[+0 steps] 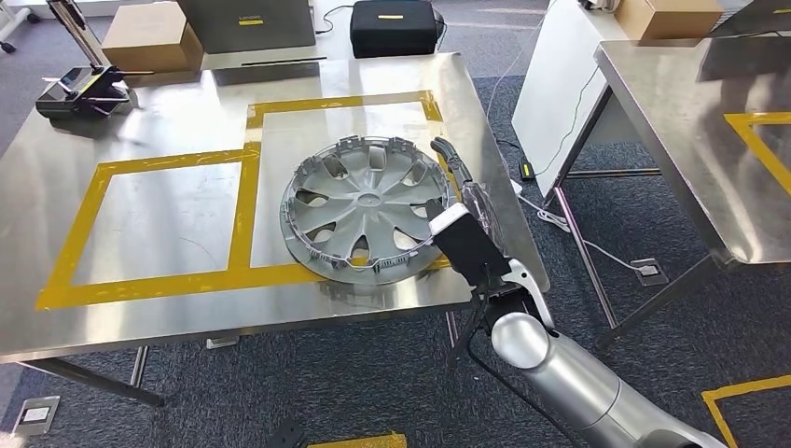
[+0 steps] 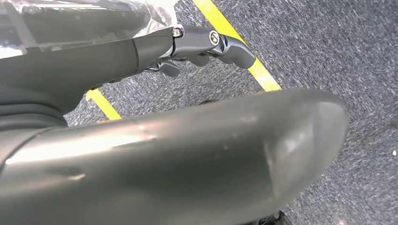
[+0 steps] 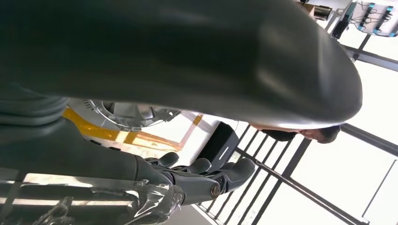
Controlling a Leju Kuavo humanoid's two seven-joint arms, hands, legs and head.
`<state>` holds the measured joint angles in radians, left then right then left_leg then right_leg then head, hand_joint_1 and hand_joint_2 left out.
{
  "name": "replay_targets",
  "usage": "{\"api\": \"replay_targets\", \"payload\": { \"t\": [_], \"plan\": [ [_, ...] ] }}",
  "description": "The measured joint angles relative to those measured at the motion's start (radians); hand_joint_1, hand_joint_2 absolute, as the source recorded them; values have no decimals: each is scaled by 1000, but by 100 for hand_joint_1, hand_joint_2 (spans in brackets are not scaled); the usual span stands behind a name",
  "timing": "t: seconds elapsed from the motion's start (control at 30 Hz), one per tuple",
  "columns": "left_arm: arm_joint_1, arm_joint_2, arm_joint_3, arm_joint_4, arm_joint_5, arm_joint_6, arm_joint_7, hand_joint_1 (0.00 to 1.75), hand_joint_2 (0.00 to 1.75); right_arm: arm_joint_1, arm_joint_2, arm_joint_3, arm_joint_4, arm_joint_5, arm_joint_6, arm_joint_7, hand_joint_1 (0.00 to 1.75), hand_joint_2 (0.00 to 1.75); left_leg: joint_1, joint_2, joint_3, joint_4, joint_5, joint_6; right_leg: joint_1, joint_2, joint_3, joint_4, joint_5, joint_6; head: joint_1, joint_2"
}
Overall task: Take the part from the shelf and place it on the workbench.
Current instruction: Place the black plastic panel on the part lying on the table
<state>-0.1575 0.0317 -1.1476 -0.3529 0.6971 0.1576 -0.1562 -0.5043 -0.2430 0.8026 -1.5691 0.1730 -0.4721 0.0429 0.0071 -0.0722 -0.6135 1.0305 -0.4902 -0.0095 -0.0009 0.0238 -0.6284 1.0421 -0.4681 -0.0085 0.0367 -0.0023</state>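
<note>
The part is a silver wheel cover (image 1: 366,205), lying flat on the steel workbench (image 1: 187,308) inside the right yellow-taped rectangle. My right hand (image 1: 464,191) stands at the cover's right rim near the bench's right edge, fingers stretched out and holding nothing. I cannot tell whether it touches the rim. In the right wrist view the dark fingers (image 3: 206,174) are straight and empty, with the cover (image 3: 126,112) behind them. In the left wrist view my left hand (image 2: 202,42) hangs over the carpet, its fingers apart and empty.
A black device (image 1: 82,91) sits at the bench's back left corner. Behind the bench are a cardboard box (image 1: 154,37) and a black case (image 1: 394,26). A second steel table (image 1: 690,159) stands to the right, with cables (image 1: 578,233) on the floor between.
</note>
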Motion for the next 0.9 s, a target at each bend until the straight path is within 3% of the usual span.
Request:
{"api": "replay_targets", "payload": {
  "t": [0.9],
  "plan": [
    [6,0,0,0,12,13,3,0,0,82,-40,-42,-98,23,12,10,0,0,-1,0,0,2,-1,2,-1,0,1,-1,0,1,0,0]
  ]
}}
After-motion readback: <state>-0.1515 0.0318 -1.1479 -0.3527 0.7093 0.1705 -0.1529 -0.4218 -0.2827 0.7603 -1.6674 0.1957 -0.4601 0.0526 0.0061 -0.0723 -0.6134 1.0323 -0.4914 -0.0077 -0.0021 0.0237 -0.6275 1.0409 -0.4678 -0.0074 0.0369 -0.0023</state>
